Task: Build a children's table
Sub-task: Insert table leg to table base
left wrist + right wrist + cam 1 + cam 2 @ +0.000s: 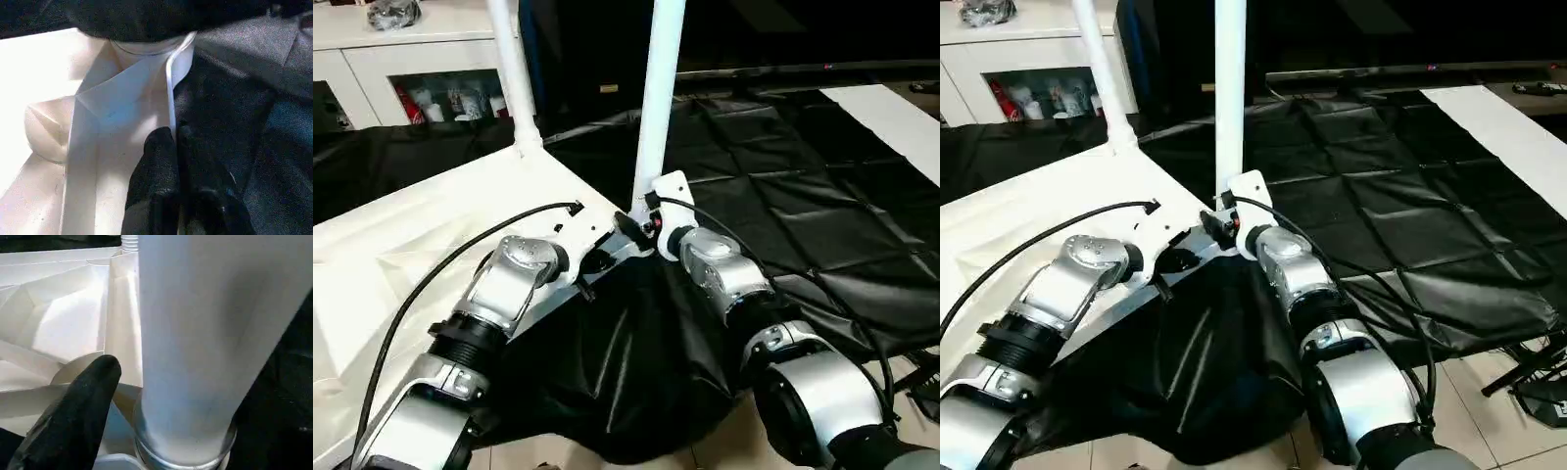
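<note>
The white tabletop point(411, 245) lies upside down with its ribbed underside up. Two white legs stand upright in its corner sockets: a far one point(514, 78) and a near one point(656, 98). My left gripper point(597, 262) is at the tabletop's near edge. In the left wrist view its fingers point(156, 161) are shut on the thin rim point(171, 93). My right gripper point(641, 223) is at the base of the near leg point(195, 333), beside its socket. One black finger point(83, 406) stands a little off the leg; the other is hidden behind it.
A black sheet point(783, 196) covers the surface under and to the right of the tabletop. A white cabinet with glass doors point(411, 69) stands at the back left. A white board point(891, 117) lies at the far right. Tiled floor point(724, 441) shows at the bottom.
</note>
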Motion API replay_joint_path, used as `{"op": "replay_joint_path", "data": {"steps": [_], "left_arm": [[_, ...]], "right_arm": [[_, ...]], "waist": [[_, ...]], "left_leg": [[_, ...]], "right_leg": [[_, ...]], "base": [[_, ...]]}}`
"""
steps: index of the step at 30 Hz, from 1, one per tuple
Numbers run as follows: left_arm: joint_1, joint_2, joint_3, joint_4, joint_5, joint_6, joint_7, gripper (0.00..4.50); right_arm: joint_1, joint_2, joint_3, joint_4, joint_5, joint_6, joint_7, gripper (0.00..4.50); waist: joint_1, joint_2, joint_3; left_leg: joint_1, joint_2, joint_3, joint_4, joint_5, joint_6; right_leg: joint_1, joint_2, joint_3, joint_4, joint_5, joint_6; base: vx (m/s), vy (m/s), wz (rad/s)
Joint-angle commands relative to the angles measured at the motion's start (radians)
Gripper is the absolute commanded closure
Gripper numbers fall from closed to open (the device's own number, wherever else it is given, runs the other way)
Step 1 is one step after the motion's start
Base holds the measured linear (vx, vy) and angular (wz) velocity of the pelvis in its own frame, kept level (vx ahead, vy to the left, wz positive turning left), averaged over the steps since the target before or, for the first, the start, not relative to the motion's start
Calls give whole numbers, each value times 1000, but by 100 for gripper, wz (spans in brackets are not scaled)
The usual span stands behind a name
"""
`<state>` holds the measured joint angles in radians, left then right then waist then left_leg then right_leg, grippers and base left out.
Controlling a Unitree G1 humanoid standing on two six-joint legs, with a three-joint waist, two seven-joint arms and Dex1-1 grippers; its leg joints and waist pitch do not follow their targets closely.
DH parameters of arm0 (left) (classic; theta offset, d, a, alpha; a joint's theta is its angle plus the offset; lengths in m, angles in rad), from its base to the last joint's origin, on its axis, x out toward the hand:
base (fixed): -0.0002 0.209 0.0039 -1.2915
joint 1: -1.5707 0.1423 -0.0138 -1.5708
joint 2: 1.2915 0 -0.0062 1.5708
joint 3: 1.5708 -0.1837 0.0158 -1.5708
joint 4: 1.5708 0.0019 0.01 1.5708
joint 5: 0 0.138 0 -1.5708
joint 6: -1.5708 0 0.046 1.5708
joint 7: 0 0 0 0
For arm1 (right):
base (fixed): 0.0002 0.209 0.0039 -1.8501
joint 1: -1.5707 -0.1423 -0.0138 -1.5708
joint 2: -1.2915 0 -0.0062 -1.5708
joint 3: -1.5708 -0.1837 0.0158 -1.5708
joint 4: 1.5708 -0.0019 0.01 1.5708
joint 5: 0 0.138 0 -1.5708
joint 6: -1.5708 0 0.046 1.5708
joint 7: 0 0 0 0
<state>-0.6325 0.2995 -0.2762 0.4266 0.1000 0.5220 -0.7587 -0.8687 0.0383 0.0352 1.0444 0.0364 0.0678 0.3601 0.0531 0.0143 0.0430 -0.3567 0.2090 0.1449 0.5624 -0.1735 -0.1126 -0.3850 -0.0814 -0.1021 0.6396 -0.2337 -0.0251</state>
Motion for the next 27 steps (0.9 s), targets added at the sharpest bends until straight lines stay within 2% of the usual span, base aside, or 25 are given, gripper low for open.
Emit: {"op": "replay_joint_path", "data": {"steps": [1, 5, 7, 10, 12, 13, 15, 21, 27], "left_arm": [[-16, -2, -8, -70, -16, -61, -19, 450], [-6, 10, -14, -72, -16, -93, -38, 450], [-2, 15, -16, -75, -18, -102, -49, 450], [9, 34, -19, -79, -22, -118, -73, 450], [14, 43, -20, -80, -22, -128, -83, 450], [19, 50, -20, -83, -24, -137, -94, 450], [23, 56, -21, -85, -26, -145, -103, 450], [39, 84, -26, -81, -31, -181, -140, 450], [57, 113, -22, -77, -54, -232, -212, 450]], "right_arm": [[16, 19, 23, 48, -10, 23, 40, 53], [22, 5, 32, 26, -14, 11, 79, 53], [25, 1, 37, 20, -17, 9, 89, 53], [34, -12, 49, -5, -24, 7, 127, 53], [36, -18, 50, -16, -24, 8, 140, 53], [38, -23, 52, -26, -25, 6, 152, 53], [41, -29, 55, -37, -26, 5, 165, 53], [68, -70, 76, -112, -35, 8, 227, 53], [129, -140, 113, -239, -39, 17, 327, 53]], "waist": [[2, 7, -54], [4, 6, -60], [5, 6, -66], [5, 5, -68], [4, 5, -66], [4, 10, -64], [4, 11, -64], [6, 11, -64], [14, 9, -66]], "left_leg": [[-7, 16, 10, -55, -165, 36], [-9, 17, 11, -49, -106, 51], [-13, 14, 10, -41, -42, 72], [-15, 11, 11, -36, -17, 92], [-15, 13, 12, -37, -40, 97], [-13, 14, 12, -38, -63, 92], [-12, 16, 12, -39, -74, 83], [-12, 16, 12, -38, -78, 71], [-11, 14, 13, -34, -60, 86]], "right_leg": [[54, -61, 61, -91, -93, -206], [59, -60, 62, -79, 11, -226], [61, -57, 61, -68, 118, -243], [62, -55, 61, -62, 196, -259], [61, -57, 61, -64, 181, -262], [59, -57, 61, -68, 149, -261], [60, -57, 61, -67, 131, -262], [60, -53, 61, -65, 135, -260], [62, -52, 62, -63, 172, -256]], "base": [[0, 0, 0], [0, 0, 0], [0, 0, 0], [0, 0, 0], [0, 0, 0], [0, 0, 0], [0, 0, 0], [0, 0, 0], [0, 0, 0]]}}
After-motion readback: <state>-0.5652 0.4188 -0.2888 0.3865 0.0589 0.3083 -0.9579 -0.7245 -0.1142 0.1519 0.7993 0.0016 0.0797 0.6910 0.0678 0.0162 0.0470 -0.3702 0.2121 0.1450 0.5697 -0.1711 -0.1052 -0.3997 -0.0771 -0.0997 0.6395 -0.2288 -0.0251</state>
